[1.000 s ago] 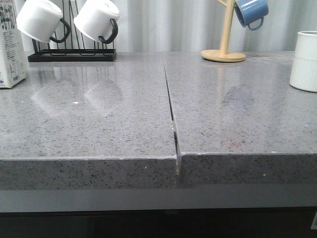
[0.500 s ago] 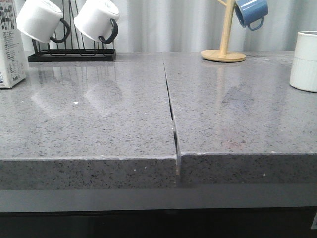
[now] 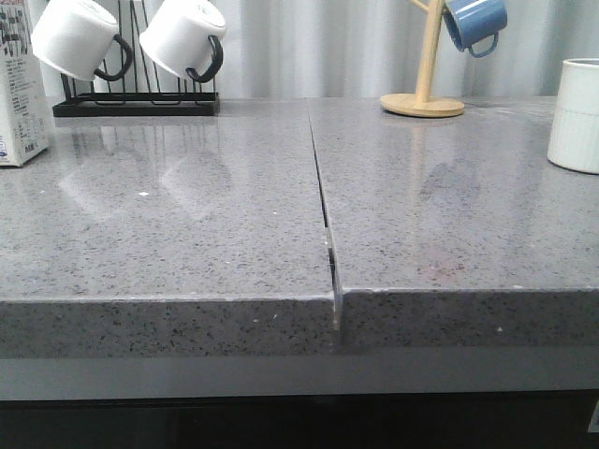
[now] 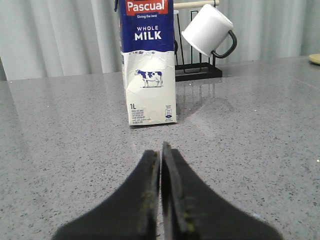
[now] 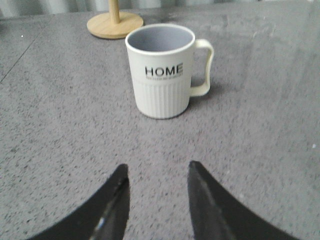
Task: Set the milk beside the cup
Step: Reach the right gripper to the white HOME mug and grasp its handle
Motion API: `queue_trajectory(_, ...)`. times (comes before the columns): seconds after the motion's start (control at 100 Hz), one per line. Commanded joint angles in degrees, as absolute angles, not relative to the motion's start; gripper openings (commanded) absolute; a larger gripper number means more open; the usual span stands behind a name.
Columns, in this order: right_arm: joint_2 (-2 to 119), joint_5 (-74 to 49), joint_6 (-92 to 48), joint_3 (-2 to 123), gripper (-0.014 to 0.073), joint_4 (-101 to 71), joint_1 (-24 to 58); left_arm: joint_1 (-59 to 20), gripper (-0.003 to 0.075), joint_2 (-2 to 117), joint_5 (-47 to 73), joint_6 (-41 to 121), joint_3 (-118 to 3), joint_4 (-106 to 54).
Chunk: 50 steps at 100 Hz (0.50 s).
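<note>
The milk carton (image 4: 148, 62), white with a dark blue "WHOLE MILK" band and a cow picture, stands upright on the grey counter; only its edge (image 3: 21, 94) shows at the far left of the front view. My left gripper (image 4: 160, 150) is shut and empty, short of the carton and pointing at it. The cream ribbed "HOME" cup (image 5: 162, 70) stands upright with its handle to one side; it shows at the far right of the front view (image 3: 575, 114). My right gripper (image 5: 156, 170) is open and empty, short of the cup. Neither gripper shows in the front view.
A black wire rack (image 3: 136, 103) holds two white mugs with black handles (image 3: 80, 39) at the back left, beside the carton. A wooden mug tree (image 3: 423, 103) with a blue mug (image 3: 474, 23) stands at the back right. A seam (image 3: 325, 206) splits the counter down the middle.
</note>
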State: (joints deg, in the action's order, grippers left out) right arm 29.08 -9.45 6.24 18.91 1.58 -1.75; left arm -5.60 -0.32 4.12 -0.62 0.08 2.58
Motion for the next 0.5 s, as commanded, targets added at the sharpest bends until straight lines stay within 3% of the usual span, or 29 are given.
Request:
queue_trajectory(0.0,30.71,-1.52,5.98,21.09,0.0328,4.79,-1.92,-5.57,-0.0015,-2.18,-0.53,-1.05,2.51,2.14)
queue_trajectory(0.49,45.60,17.35,5.98,21.09,0.0328,5.92,-10.08,-5.57,-0.0015,-2.18,-0.53,-1.05,2.51,2.14)
